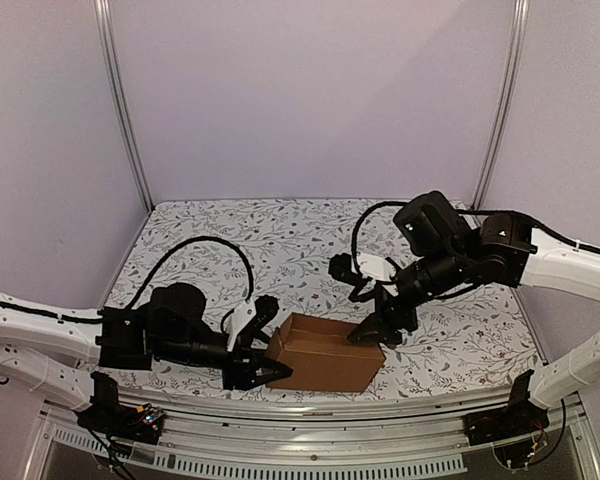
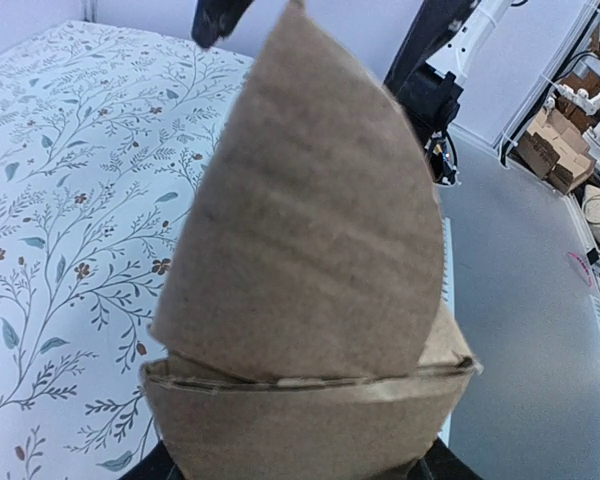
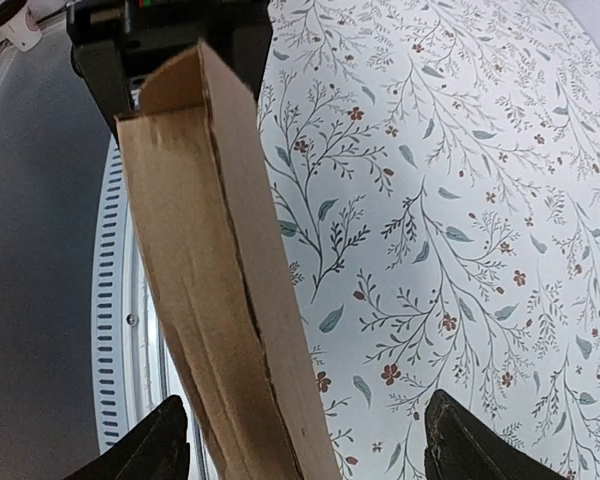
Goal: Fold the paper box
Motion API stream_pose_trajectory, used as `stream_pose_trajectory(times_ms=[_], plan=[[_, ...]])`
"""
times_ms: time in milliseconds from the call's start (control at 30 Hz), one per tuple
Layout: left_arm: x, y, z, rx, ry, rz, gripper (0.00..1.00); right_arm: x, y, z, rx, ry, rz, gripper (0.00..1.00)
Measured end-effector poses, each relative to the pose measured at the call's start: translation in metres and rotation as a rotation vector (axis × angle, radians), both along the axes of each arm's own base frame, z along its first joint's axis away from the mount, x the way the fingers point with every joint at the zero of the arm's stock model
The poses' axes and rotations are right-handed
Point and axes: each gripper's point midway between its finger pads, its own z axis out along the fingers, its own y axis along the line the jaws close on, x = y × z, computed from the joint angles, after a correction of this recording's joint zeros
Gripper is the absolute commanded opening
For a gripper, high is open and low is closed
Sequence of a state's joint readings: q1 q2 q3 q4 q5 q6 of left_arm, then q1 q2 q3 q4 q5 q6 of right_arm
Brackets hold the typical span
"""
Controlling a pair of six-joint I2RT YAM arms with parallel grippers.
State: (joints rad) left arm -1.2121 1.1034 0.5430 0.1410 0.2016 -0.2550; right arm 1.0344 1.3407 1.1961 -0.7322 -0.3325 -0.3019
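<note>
The paper box (image 1: 325, 352), plain brown cardboard, lies near the table's front edge between both arms. My left gripper (image 1: 258, 362) is at its left end, shut on the cardboard there. In the left wrist view the paper box (image 2: 300, 250) fills the middle, and only the dark bases of my left gripper (image 2: 300, 472) show beneath it. My right gripper (image 1: 375, 330) is at the box's right end. In the right wrist view the paper box (image 3: 220, 300) runs away from my right gripper (image 3: 310, 450), whose jaws stand wide open, with the cardboard close to the left finger (image 3: 165, 445).
A floral cloth (image 1: 280, 250) covers the table. A metal rail (image 1: 310, 415) runs along the front edge just below the box. Walls and two frame posts (image 1: 125, 110) close the back. Stacked cardboard pieces (image 2: 560, 150) lie off the table.
</note>
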Motion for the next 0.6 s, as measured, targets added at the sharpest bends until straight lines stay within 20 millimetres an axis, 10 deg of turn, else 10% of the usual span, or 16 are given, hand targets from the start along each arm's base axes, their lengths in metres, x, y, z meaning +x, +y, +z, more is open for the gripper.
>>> stream_pose_trajectory(times_ms=[333, 600], plan=[[0.001, -0.001, -0.009, 0.026, 0.01, 0.001, 0.03, 0.004, 0.029, 0.094, 0.32, -0.09, -0.061, 0.37], [0.001, -0.001, -0.009, 0.025, 0.015, 0.002, 0.03, 0.014, 0.062, 0.086, 0.328, -0.109, -0.131, 0.08]])
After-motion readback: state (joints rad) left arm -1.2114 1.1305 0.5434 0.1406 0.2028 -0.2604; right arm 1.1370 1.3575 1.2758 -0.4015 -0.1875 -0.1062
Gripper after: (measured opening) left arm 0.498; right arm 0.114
